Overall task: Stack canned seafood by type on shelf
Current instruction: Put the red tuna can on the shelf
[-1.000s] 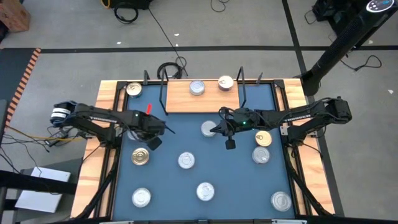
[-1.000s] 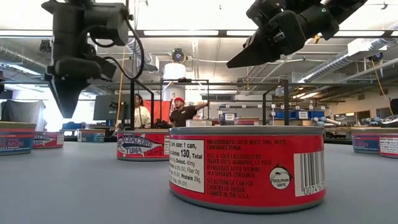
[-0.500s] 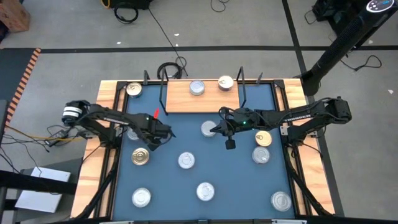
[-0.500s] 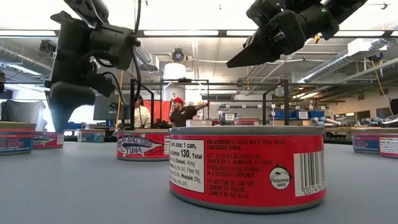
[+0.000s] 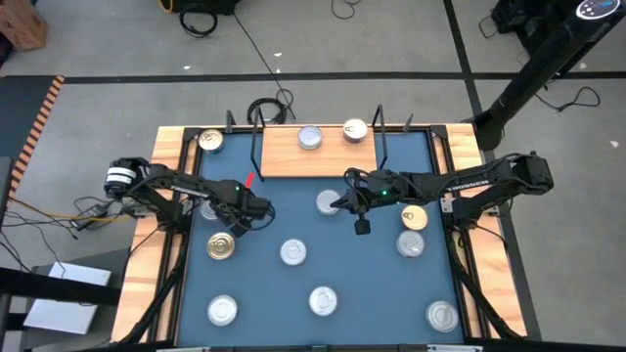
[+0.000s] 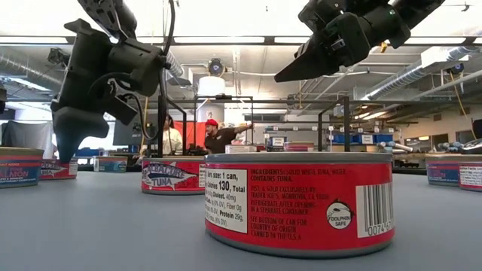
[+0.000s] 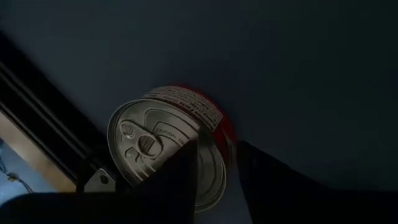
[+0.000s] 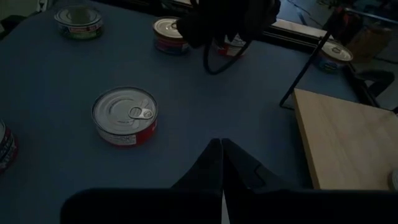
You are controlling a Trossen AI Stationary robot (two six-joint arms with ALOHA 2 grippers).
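The canned seafood is short round tins with shiny lids and pull tabs, scattered across the blue table [image 5: 372,284]: in the high view a gold-lidded tin [image 5: 221,246] sits left of centre, silver ones [image 5: 293,252] lie around the middle and lower part of the frame, and another gold lid [image 5: 414,218] lies to the right. Up close in the low view, the nearest tin [image 6: 300,202] fills the centre with a red side label printed in white and a barcode. The shelf [image 5: 315,153], a pale wooden board with thin black wire uprights, sits at upper centre of the high view and carries two tins [image 5: 310,137] side by side. My left gripper [image 5: 239,227] hangs just above a silver-lidded tin at left; from my left wrist I see a red-sided tin [image 7: 168,149] straight below, and my two dark fingers [image 7: 180,180] stand partly apart with nothing between them. My right gripper [image 5: 361,226] hovers at centre frame, beside a silver tin [image 5: 329,202], its fingers [image 8: 214,165] pressed together and holding nothing.
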